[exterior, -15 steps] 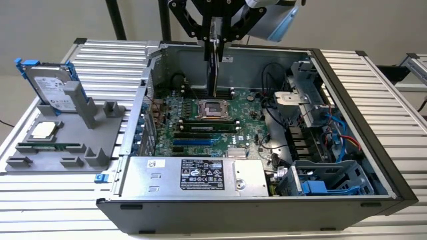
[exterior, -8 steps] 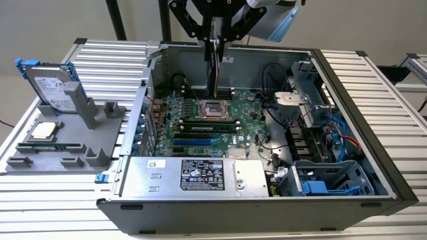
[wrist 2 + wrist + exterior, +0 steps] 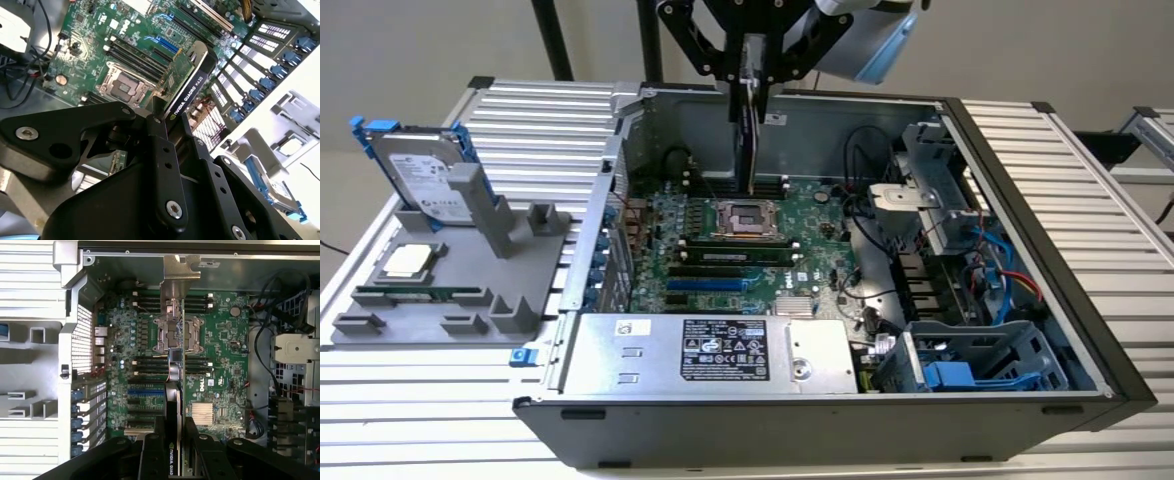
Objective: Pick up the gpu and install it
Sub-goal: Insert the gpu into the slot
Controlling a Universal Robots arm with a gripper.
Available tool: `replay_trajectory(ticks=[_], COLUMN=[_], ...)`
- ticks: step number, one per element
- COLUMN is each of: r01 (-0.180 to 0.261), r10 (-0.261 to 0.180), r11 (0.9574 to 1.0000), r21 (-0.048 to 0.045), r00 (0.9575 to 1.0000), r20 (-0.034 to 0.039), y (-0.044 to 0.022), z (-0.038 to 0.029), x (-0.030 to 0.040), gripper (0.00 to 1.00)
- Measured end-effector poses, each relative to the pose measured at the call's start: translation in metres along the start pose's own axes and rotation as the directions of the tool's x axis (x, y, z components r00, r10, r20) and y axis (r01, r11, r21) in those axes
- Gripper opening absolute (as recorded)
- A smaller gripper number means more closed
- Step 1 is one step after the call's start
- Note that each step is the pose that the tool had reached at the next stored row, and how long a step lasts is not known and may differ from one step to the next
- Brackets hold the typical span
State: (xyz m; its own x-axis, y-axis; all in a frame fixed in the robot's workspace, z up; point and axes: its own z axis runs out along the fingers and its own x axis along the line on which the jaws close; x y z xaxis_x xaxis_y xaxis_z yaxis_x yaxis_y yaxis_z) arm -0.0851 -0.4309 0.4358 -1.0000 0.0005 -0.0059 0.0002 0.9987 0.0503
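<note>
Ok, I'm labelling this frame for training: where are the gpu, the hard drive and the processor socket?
gpu [image 3: 750, 140]: exterior view, on the dark edge of the upright card.
hard drive [image 3: 423, 178]: exterior view, on its silver face.
processor socket [image 3: 744, 216]: exterior view, on its middle.

Pincer [image 3: 750, 85] grips the gpu [image 3: 751, 145] (hanging edge-on) over the motherboard [image 3: 834, 250].

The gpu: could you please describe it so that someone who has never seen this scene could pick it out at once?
Start at the open computer case on the slatted table and look above its green motherboard. There the gripper grips the gpu, which hangs edge-on over the CPU socket. It is the one card held in the air: green board, black cooler, silver bracket.
</note>
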Motion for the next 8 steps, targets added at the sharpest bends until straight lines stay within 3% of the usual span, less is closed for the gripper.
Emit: replay_trajectory(ticks=[8], r01=[0.013], r10=[-0.013], r11=[0.9999], r21=[-0.0001], r00=[0.9999], r20=[-0.0007], y=[0.0000], z=[-0.0003], x=[0.0000], gripper=[0.00])
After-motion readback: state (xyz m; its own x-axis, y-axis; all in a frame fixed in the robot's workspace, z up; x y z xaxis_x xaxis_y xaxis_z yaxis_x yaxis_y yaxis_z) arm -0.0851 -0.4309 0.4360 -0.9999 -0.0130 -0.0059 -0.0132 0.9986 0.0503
